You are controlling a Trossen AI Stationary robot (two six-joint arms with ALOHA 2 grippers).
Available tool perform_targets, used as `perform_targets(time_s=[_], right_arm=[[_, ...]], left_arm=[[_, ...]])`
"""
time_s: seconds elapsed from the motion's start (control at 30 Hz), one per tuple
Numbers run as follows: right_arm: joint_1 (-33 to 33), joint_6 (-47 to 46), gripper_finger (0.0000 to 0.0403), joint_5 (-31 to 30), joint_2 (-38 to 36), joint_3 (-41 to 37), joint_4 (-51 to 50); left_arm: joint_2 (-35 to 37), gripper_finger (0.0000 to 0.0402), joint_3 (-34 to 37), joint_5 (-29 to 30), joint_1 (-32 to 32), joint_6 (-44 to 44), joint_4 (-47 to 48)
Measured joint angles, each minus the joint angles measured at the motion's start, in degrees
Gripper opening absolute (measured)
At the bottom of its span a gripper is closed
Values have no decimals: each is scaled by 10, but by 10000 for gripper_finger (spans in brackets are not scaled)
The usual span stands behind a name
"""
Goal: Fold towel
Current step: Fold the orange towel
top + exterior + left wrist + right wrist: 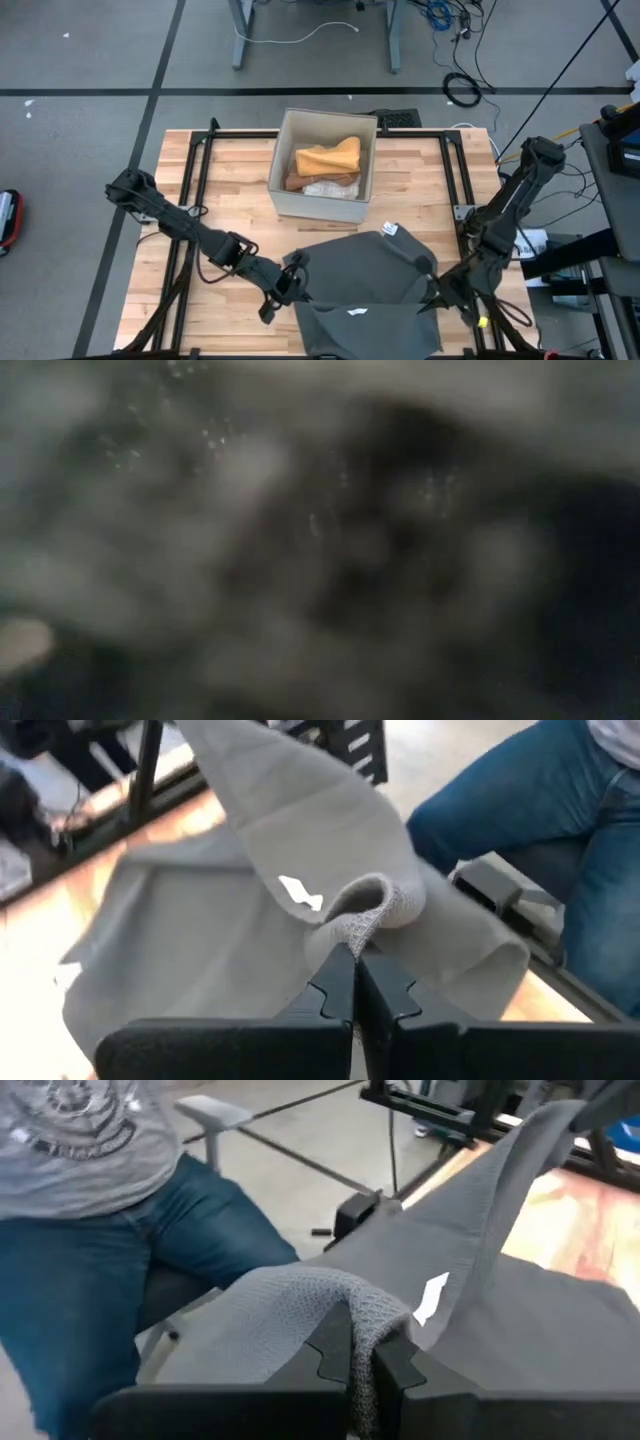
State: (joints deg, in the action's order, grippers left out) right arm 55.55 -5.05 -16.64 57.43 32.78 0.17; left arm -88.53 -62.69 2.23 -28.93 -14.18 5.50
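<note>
Left gripper is clamped on the left edge of the grey towel; in the left wrist view its two dark fingers meet with a bunched fold of cloth pinched between them. Right gripper is clamped on the opposite edge in the same manner, the fabric draped over its fingers.

Location: the towel lies at the near edge of the wooden table, between the two grippers, with its lower part hanging past the table edge. The low view is filled by blurred grey cloth and gives no usable detail.

Handling properties, judged from the drape: the towel is soft, light and limp. It offers no stiffness, sags between grip points and creases wherever it is unsupported. The weave is a fine waffle or knit texture, matte, and looks unlikely to slip from closed jaws. It is not fragile. A small white label is sewn to one edge; a second white tag shows near the left grip.

Grip recommendation: hold at corners or hems, one gripper per side, keeping the span between them taut so the fold line falls straight.

Other items: an open cardboard box stands behind the towel, holding folded yellow, brown and white cloths. A person in blue jeans sits beyond the near edge of the table.
</note>
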Motion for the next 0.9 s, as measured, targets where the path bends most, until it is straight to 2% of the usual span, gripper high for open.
perform_targets(time_s=[0.3, 0.57, 0.73, 0.9], right_arm=[[-5, -33, 0, -45, 31, -88, 137], [-20, -68, 0, -107, 73, -93, 136], [-23, -106, 0, -165, 68, -93, 104], [-23, -128, 0, -219, 50, -93, 67]], left_arm=[[0, 0, 110, 1, 12, 77, -120], [0, 0, 188, 10, 13, 137, -203], [0, 0, 194, 74, 13, 157, -202], [0, 0, 194, 202, 13, 168, -164]])
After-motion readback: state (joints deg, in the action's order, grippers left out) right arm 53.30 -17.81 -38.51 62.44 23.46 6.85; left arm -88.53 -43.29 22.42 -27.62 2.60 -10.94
